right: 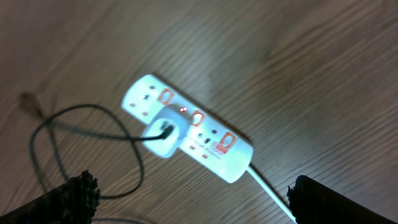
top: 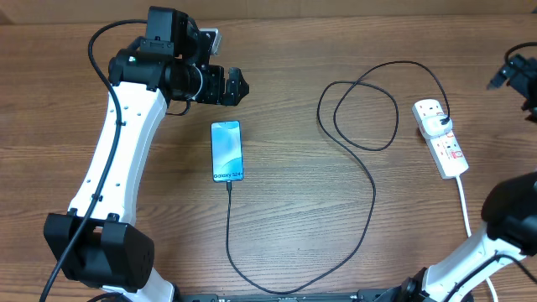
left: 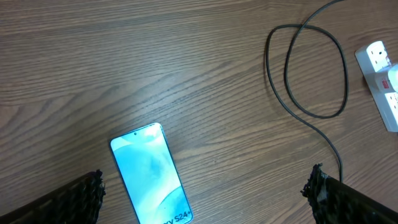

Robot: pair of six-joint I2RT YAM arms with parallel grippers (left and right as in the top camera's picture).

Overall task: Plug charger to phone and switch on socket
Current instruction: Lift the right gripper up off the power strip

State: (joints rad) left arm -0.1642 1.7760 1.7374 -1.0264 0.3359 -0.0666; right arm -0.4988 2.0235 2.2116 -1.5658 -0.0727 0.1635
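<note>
The phone [top: 226,151] lies flat mid-table with its screen lit, also seen in the left wrist view as the phone [left: 149,171]. The black charger cable [top: 369,193] meets the phone's bottom edge, sweeps toward the front edge, loops, and ends at a white adapter [right: 165,134] seated in the socket [top: 441,138]. A small red light glows on the socket [right: 186,127]. My left gripper [top: 242,85] hovers open just beyond the phone's top end, empty [left: 205,183]. My right gripper [top: 513,74] is open above the socket, holding nothing [right: 191,186].
The socket's white cord [top: 464,205] runs toward the front right, past the right arm's base [top: 512,214]. The cable's loop [left: 311,74] lies between phone and socket. The left arm [top: 117,159] stretches along the table's left side.
</note>
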